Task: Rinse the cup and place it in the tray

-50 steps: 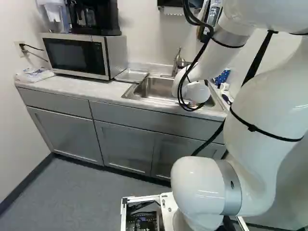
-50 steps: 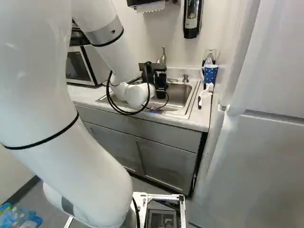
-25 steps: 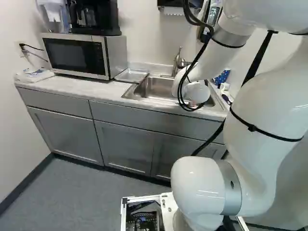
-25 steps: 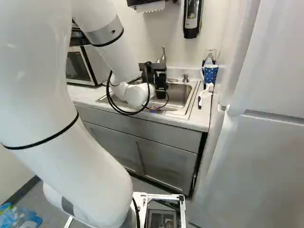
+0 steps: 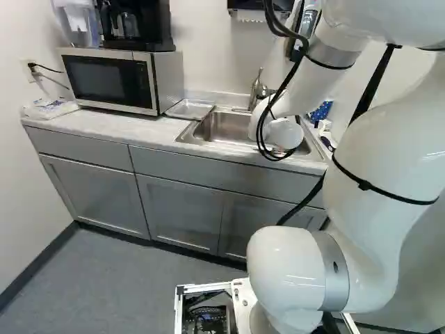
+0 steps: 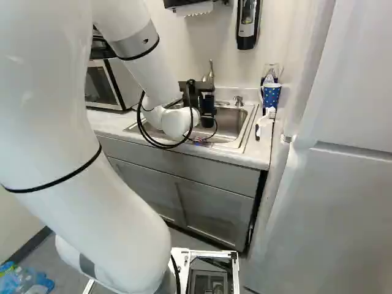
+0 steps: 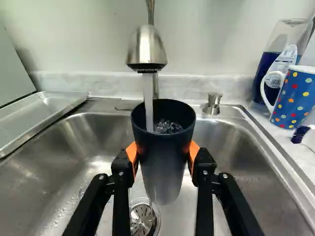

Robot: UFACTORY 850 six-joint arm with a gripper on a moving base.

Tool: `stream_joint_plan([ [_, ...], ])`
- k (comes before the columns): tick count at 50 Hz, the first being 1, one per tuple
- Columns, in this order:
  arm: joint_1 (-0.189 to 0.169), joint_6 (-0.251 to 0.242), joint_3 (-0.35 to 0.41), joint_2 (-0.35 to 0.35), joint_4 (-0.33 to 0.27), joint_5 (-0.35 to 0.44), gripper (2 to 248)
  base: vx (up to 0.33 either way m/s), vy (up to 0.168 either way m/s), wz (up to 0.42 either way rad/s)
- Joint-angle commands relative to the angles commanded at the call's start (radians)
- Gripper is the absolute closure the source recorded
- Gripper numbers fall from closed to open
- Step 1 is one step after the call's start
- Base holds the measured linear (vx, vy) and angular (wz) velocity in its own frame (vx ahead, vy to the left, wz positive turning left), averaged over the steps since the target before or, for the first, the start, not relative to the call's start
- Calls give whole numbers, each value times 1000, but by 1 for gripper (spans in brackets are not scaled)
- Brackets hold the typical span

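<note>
In the right base view my gripper (image 6: 204, 104) is over the sink (image 6: 231, 124). The wrist view shows the gripper (image 7: 163, 152) shut on a dark cup (image 7: 163, 162), an orange pad against each side. The cup stands upright under the faucet (image 7: 147, 47), above the drain (image 7: 142, 219). Water runs from the spout into the cup, and bubbling water shows inside. The metal tray (image 5: 190, 109) lies on the counter between microwave and sink; its edge also shows beside the sink in the wrist view.
A dotted blue mug (image 7: 294, 98), a clear container with blue liquid (image 7: 266, 64) and a brush (image 7: 303, 135) stand or lie beside the sink. The microwave (image 5: 111, 81) is on the counter (image 5: 139, 128). A tall white fridge (image 6: 331, 184) rises at the right of the right base view.
</note>
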Motion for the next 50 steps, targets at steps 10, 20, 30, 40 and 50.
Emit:
stream_joint_plan([
  [10,7,0,3,2,0,0,130,0,0,0],
  [20,15,0,5,5,0,0,130,0,0,0],
  [30,28,0,5,5,0,0,130,0,0,0],
  [40,50,0,-8,-8,0,0,130,0,0,0],
  [50,80,0,-28,-22,0,0,130,0,0,0],
])
